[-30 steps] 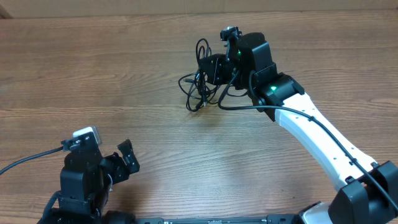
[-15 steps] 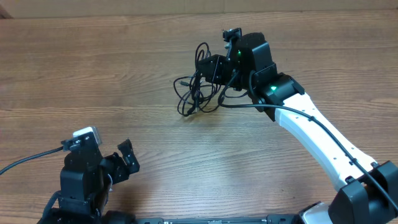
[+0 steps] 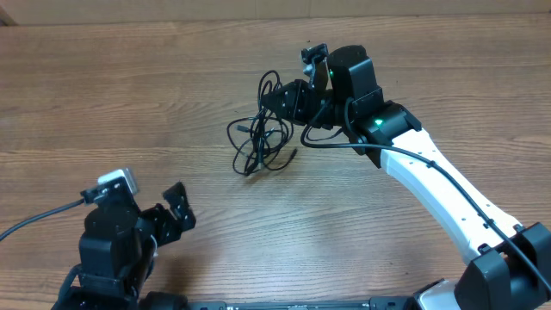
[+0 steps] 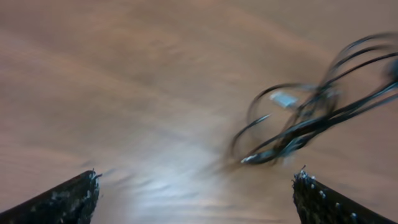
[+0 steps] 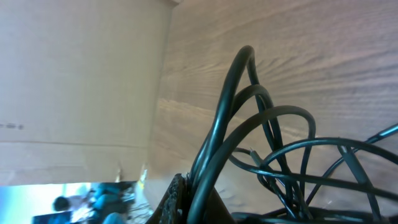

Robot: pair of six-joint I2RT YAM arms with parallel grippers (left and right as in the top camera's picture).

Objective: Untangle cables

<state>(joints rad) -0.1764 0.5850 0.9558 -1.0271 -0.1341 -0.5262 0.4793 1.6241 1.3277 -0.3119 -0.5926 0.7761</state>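
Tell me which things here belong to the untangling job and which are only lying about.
Belong to the job: cables; right claw, shut on the cables; left claw, open and empty.
Just there: wooden table; cardboard wall; thick wire on the right arm.

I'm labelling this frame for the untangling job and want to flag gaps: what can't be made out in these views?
Overhead: the right tool covers its own pinch point, so which strand of the cables it clamps is hidden.
Left wrist: motion blur smears the cables; plugs and crossings unreadable.
Right wrist: loops run off the right and bottom edges; the tool itself barely shows.
All views: cord count, too thin and overlapped.
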